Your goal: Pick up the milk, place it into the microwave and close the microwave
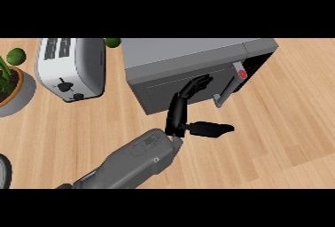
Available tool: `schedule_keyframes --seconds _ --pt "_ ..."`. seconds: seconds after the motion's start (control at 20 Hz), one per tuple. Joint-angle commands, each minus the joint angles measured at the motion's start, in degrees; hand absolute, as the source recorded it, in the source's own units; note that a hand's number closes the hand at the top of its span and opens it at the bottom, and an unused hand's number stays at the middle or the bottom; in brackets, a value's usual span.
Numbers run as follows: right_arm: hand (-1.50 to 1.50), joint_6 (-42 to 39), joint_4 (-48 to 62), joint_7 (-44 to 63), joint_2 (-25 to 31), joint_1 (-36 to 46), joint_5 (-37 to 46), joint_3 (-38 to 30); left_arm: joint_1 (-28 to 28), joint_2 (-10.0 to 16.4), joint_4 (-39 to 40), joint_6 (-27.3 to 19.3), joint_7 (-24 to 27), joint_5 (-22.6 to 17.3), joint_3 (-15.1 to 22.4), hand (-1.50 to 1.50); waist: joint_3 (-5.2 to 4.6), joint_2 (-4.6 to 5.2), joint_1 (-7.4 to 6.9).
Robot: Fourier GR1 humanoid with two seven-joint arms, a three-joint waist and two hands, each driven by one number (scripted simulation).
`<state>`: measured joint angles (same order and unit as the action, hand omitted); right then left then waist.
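Note:
The grey microwave stands at the back middle of the wooden counter. Its door lies flat against its front, with a pale handle and a red button beside a dark panel. My left hand comes in from the lower left. It is open: the straight fingers rest on the door face and the thumb sticks out to the right. No milk shows anywhere in the view. My right hand is out of view.
A white toaster stands left of the microwave. A potted plant sits at the left edge, and a green object shows behind the toaster. A dark rim cuts in at the lower left.

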<state>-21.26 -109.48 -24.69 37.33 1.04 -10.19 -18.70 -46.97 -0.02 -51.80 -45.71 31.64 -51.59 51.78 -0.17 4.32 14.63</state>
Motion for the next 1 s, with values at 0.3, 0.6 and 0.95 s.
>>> schedule_keyframes --seconds 0.3,0.6,0.95 --pt "1.50 0.32 2.46 0.30 1.25 4.17 0.83 0.43 -4.57 0.02 4.56 -0.49 2.70 -4.55 -3.53 -1.50 0.00 0.98 -0.46" --pt "-1.50 -3.17 7.45 2.04 -6.55 3.79 -11.44 5.03 -4.62 0.02 4.57 0.13 3.82 -5.69 -2.42 -1.50 0.42 1.83 -1.06" --pt "-1.50 -6.05 11.59 4.18 -5.15 5.97 -16.38 4.56 -5.49 0.02 5.65 0.59 5.58 -7.61 -2.52 -1.50 0.18 1.75 -0.16"
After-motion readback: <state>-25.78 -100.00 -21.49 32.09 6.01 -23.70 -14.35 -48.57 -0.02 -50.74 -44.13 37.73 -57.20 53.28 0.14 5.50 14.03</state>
